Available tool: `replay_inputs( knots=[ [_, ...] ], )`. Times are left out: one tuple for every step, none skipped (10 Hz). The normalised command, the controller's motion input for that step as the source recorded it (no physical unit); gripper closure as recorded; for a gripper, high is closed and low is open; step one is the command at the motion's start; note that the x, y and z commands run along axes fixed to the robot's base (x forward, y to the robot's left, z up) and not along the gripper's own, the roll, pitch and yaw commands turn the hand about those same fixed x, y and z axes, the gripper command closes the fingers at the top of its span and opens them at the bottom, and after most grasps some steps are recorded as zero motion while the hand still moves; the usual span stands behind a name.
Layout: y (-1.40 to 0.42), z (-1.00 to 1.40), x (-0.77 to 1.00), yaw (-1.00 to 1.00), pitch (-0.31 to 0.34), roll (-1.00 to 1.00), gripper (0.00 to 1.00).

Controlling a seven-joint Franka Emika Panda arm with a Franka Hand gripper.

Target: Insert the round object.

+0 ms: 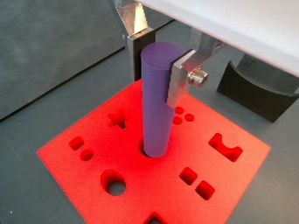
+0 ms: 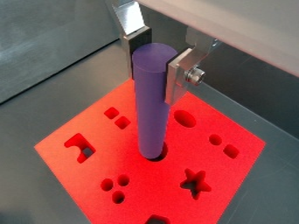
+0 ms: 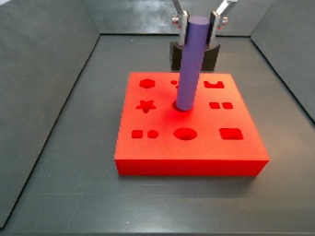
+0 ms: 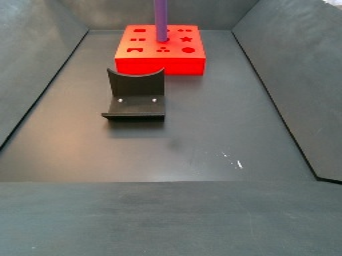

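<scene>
The gripper (image 1: pixel 163 54) was above the middle of the red block (image 1: pixel 82 140), and its fingers (image 2: pixel 181 74) squeezed the top of the round object (image 2: pixel 149 101) from both sides. The round object stood almost straight up, its long way pointing down from the fingers. Its bottom end sat right at a round hole (image 2: pixel 155 157) in the block, so I think it just had to go straight down.

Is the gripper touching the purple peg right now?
Touching. In both wrist views the gripper fingers press against the top of the purple peg, which stands at a hole in the red block.
</scene>
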Motion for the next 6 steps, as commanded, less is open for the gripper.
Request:
replay_inputs(
  knots=[
    [-0.02, -0.17, -0.09, -0.08, -0.043, 0.00, 1.00],
    [-0.03, -0.17, -0.12, -0.09, -0.059, 0.00, 1.00],
    [-0.03, -0.16, -0.13, -0.08, -0.061, 0.00, 1.00],
    [-0.02, -0.16, -0.13, -0.09, -0.067, 0.00, 1.00],
    [-0.02, -0.16, -0.08, -0.07, -0.074, 0.00, 1.00],
    [-0.02, -0.20, 0.00, -0.02, -0.074, 0.00, 1.00]
  ],
)
